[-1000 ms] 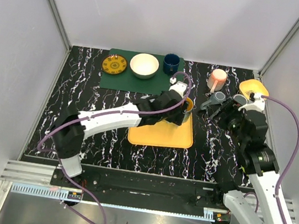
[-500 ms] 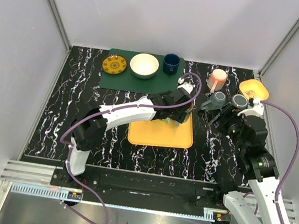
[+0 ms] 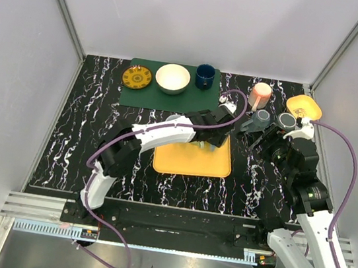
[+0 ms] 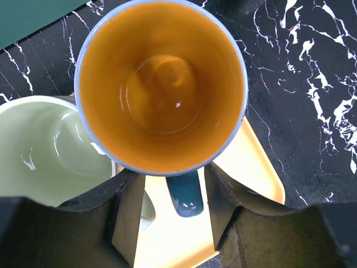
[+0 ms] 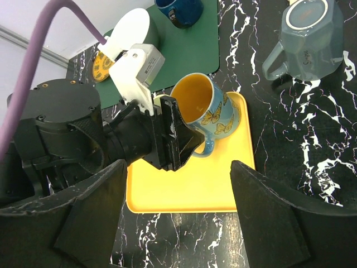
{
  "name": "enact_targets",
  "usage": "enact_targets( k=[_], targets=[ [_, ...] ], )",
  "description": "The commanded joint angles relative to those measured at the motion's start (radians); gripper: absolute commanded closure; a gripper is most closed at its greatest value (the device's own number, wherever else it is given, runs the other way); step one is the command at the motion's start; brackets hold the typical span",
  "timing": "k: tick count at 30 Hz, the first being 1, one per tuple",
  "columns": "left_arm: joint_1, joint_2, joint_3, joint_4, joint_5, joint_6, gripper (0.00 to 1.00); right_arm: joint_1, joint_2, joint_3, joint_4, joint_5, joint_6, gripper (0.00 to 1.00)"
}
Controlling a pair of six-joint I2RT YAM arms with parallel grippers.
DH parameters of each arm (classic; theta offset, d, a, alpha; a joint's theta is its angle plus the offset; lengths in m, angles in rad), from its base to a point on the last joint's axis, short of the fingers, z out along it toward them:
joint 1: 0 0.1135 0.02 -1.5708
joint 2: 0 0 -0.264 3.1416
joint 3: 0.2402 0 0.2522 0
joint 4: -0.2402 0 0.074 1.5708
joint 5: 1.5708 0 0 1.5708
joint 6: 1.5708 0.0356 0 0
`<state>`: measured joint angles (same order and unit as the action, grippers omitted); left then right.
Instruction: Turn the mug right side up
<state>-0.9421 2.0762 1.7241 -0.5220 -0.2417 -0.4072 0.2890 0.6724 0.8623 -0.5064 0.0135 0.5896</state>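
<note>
The blue butterfly mug [image 5: 209,111] with an orange inside [image 4: 162,84] stands mouth-up, a little tilted, at the back right of the yellow tray [image 5: 184,192]. My left gripper [image 4: 173,187] is at its handle [image 4: 185,192]. The fingers [image 4: 129,215] stand either side of the handle with gaps, so the gripper is open; their tips are hidden under the rim. In the top view the left gripper [image 3: 215,138] covers most of the mug. My right gripper [image 5: 178,223] is open and empty, hovering to the right of the tray's back edge, and it also shows in the top view [image 3: 268,143].
A pale green mug [image 4: 50,151] stands right beside the blue one. A grey upside-down mug [image 5: 309,30], a pink cup [image 3: 261,92] and a yellow bowl [image 3: 303,106] are at the back right. A green mat [image 3: 171,96] holds a yellow plate [image 3: 137,77], a white bowl [image 3: 173,78] and a dark blue cup [image 3: 205,76].
My left gripper has moved down to the mug at the tray's back edge. The right arm has shifted only slightly.
</note>
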Motion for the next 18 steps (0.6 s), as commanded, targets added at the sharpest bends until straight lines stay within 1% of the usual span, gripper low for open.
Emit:
enact_targets(
  k=[1, 3, 4, 6, 7, 9, 13, 16, 17, 18],
  targets=[
    [0.012, 0.024, 0.055, 0.013, 0.028, 0.007, 0.54, 0.001, -0.008, -0.008, 0.020, -0.010, 0.003, 0.20],
    [0.014, 0.028, 0.068, 0.013, 0.033, 0.011, 0.62, 0.001, -0.010, -0.009, 0.020, -0.010, 0.004, 0.20],
    [0.014, 0.028, 0.069, 0.011, 0.030, 0.011, 0.73, -0.001, -0.010, -0.009, 0.020, -0.010, 0.003, 0.20],
    [0.014, 0.025, 0.075, 0.013, 0.028, 0.019, 0.81, 0.001, -0.008, -0.008, 0.019, -0.010, 0.001, 0.21],
    [0.014, 0.024, 0.077, 0.014, 0.027, 0.019, 0.89, 0.001, -0.010, -0.006, 0.020, -0.010, 0.003, 0.20],
    [0.014, 0.013, 0.069, 0.016, 0.028, 0.021, 0.99, 0.001, -0.010, -0.005, 0.017, -0.010, 0.003, 0.21],
    [0.014, -0.031, 0.026, 0.053, 0.073, 0.030, 1.00, 0.001, -0.016, 0.001, 0.016, -0.010, 0.004, 0.21],
    [0.008, -0.108, -0.033, 0.108, 0.110, 0.028, 1.00, 0.001, -0.023, 0.015, 0.006, -0.010, 0.009, 0.21],
    [0.008, -0.161, -0.055, 0.126, 0.117, 0.025, 1.00, 0.001, -0.031, 0.020, -0.001, -0.010, 0.009, 0.21],
    [0.008, -0.191, -0.101, 0.166, 0.127, 0.024, 1.00, -0.001, -0.036, 0.026, -0.004, -0.010, 0.010, 0.21]
  ],
)
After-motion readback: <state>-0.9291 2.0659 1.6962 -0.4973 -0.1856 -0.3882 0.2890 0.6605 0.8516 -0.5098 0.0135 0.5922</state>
